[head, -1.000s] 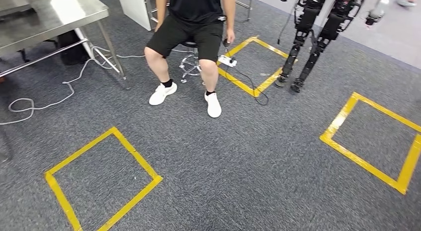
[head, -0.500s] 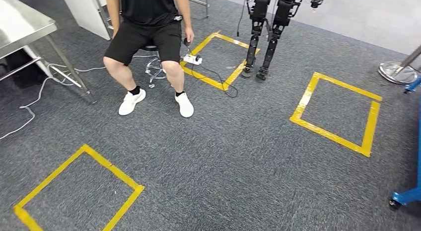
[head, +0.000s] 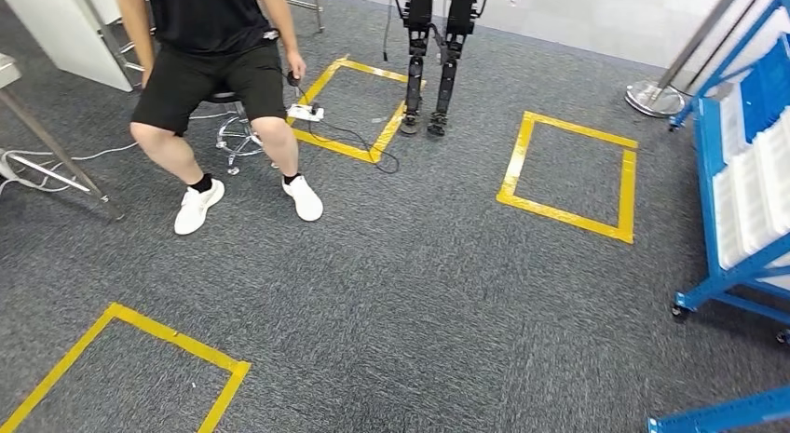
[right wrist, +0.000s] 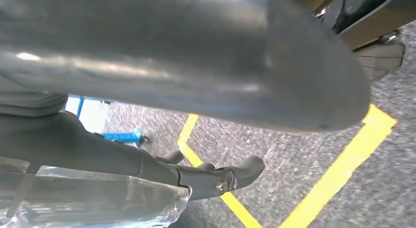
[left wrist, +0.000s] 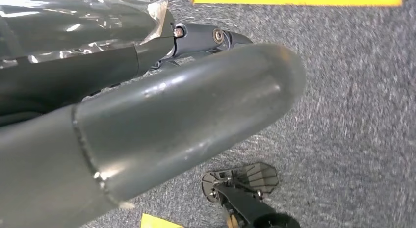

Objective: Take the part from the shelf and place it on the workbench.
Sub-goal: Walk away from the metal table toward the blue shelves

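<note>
risk: you may clip the blue shelf (head: 745,172) frame approaching | cause: seated person (head: 214,88) nearby | fingers: both hands empty, spread cannot tell

Grey carpet floor (head: 447,303): three yellow tape squares (head: 568,177); blue shelf (head: 745,182) on castors at right; seated person's white shoes (head: 303,198); stool base (head: 233,140); power strip (head: 305,112) with cable; table leg (head: 56,154).
</note>
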